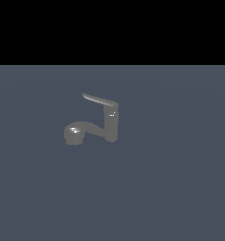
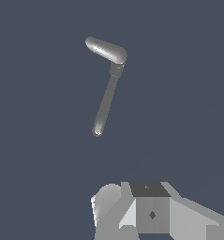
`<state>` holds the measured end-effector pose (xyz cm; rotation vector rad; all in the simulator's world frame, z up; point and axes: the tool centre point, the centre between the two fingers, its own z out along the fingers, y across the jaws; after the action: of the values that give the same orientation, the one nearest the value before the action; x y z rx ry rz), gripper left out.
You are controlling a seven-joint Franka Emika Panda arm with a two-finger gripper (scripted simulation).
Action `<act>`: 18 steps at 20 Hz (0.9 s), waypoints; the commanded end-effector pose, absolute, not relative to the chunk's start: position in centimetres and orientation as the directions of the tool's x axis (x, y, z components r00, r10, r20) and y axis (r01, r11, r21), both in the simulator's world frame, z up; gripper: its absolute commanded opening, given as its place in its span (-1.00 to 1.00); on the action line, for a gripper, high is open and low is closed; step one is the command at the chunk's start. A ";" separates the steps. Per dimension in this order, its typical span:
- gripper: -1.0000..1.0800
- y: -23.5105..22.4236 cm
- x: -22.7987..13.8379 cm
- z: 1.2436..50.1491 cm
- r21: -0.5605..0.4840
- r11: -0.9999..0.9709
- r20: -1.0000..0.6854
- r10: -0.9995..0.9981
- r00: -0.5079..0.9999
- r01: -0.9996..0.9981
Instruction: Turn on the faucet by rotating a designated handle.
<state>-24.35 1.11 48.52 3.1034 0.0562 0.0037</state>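
Observation:
The faucet (image 1: 111, 123) is a small dull-grey tap standing on the flat blue-grey floor. Its curved spout ends in a rounded head (image 1: 74, 133) toward the exterior view's left. The handle (image 1: 100, 100) is a thin, flat lever on top of the upright body, also pointing left. In the wrist view I look down on it: the handle (image 2: 106, 49) shows as a short bright blade and the spout (image 2: 105, 101) as a longer thin bar. My gripper (image 2: 132, 211) shows only partly at the picture's edge, well apart from the faucet and touching nothing. It is out of the exterior view.
A plain blue-grey floor (image 1: 180, 188) lies all around the faucet. A black band fills the top of the exterior view.

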 end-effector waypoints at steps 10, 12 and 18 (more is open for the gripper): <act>-1.00 1.3 -22.8 48.2 0.026 -0.999 0.004 -0.027 1.000 -0.027; -1.00 1.4 -22.2 48.1 0.021 -0.998 0.004 -0.054 0.999 -0.054; -1.00 1.8 -19.6 47.3 0.003 -0.986 0.002 -0.165 0.986 -0.165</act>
<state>-20.34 1.67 47.56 3.1263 -0.2105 0.0038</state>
